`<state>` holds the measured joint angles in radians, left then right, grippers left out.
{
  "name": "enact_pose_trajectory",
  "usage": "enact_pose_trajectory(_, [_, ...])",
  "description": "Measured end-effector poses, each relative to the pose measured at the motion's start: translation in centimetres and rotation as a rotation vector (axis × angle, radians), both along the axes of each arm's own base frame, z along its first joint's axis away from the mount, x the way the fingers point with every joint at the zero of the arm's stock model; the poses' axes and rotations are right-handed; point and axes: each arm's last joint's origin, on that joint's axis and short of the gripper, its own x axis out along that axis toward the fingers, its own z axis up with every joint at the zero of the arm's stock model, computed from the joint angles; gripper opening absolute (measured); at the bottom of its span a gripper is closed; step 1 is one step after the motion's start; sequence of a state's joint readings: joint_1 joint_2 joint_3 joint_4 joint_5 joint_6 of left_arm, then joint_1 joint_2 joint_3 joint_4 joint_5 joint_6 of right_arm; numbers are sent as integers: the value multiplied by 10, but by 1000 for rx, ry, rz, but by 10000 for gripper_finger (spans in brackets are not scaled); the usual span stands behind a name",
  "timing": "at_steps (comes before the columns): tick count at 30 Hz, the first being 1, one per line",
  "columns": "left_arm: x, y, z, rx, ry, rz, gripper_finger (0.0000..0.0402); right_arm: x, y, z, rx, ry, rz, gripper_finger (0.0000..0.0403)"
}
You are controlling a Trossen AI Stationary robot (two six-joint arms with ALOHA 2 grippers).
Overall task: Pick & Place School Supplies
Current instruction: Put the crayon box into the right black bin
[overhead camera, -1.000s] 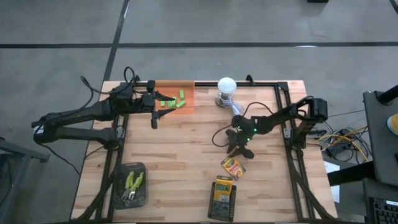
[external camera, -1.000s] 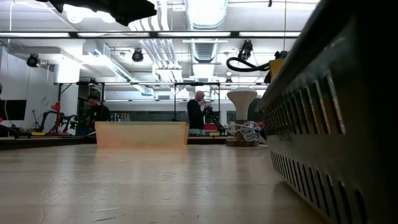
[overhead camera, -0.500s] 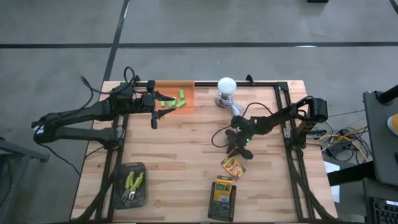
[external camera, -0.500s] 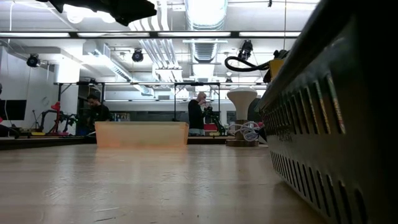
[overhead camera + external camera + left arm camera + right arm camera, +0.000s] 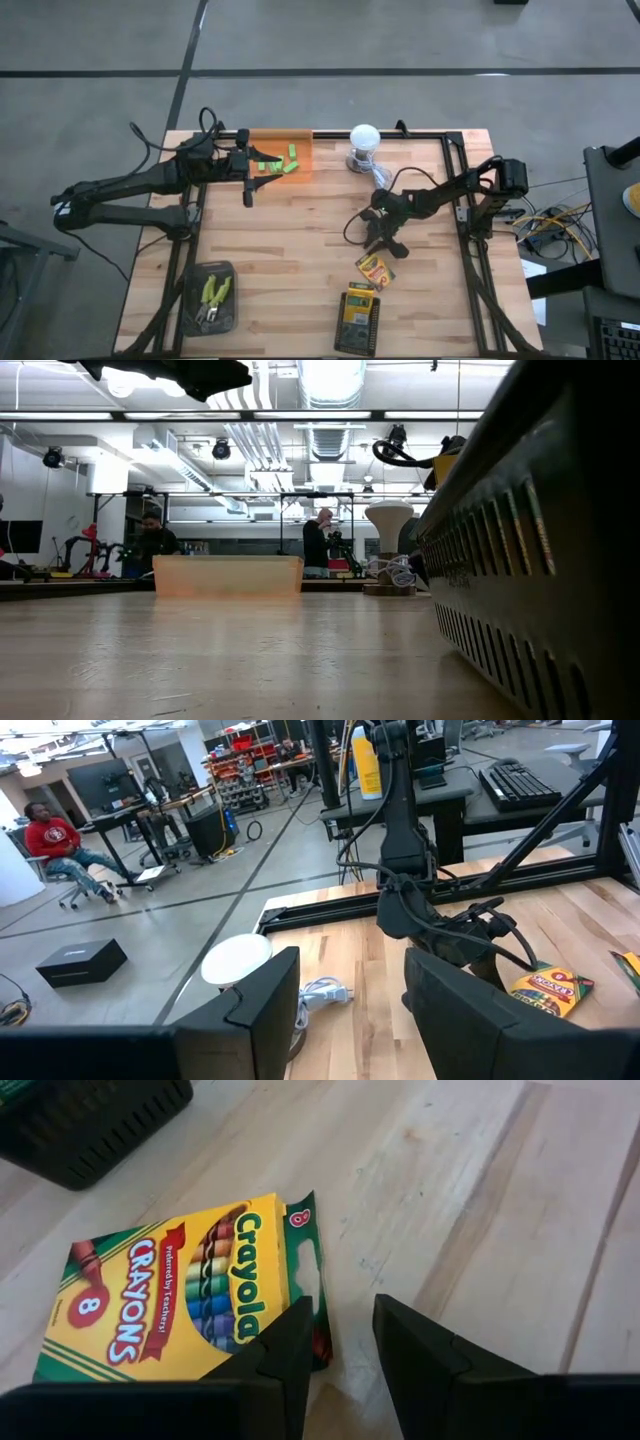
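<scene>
A yellow-and-green crayon box (image 5: 374,267) (image 5: 170,1305) lies flat on the wood. My right gripper (image 5: 386,243) (image 5: 340,1350) is open and hangs just over the box's tab end, one finger above that end, the other over bare wood. A yellow tool, perhaps a multimeter, sits in a black basket (image 5: 357,320). Green blocks (image 5: 277,164) lie in an orange tray (image 5: 227,575). Two green-handled pliers (image 5: 213,294) rest in a dark tray. My left gripper (image 5: 248,193) (image 5: 345,1010) is open, beside the orange tray, holding nothing. My right gripper comes from above, slanting down at the crayon box's tab end (image 5: 300,1245). One finger (image 5: 285,1355) covers that end's corner. I cannot tell whether it touches the box, which lies flat on the table.
A white bulb with a coiled cable (image 5: 364,145) (image 5: 237,960) stands at the far edge. The black basket's wall (image 5: 540,560) fills the low view's right. Bare wood lies in the table's middle. People show in the room beyond.
My right arm's wrist has turned a little over the crayon box and its gripper has edged toward the near edge. The box has stayed in place.
</scene>
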<state>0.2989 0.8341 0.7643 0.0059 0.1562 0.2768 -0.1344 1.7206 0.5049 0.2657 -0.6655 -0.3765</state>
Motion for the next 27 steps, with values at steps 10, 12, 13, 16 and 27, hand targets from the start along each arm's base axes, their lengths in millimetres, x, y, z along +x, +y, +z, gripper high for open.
enact_pose_trajectory(10, [0,0,0,0,0,0,188,0,1,0,-30,-34,51,107])
enact_pose_trajectory(12, [0,0,0,0,0,0,188,-1,1,0,-43,-47,67,107])
enact_pose_trajectory(13, [0,0,0,0,0,0,188,-1,1,-1,-47,-50,72,107])
enact_pose_trajectory(16, [0,0,0,0,0,0,188,-1,1,-1,-49,-52,75,102])
enact_pose_trajectory(27, [0,0,0,0,0,0,188,2,0,1,-60,-46,38,89])
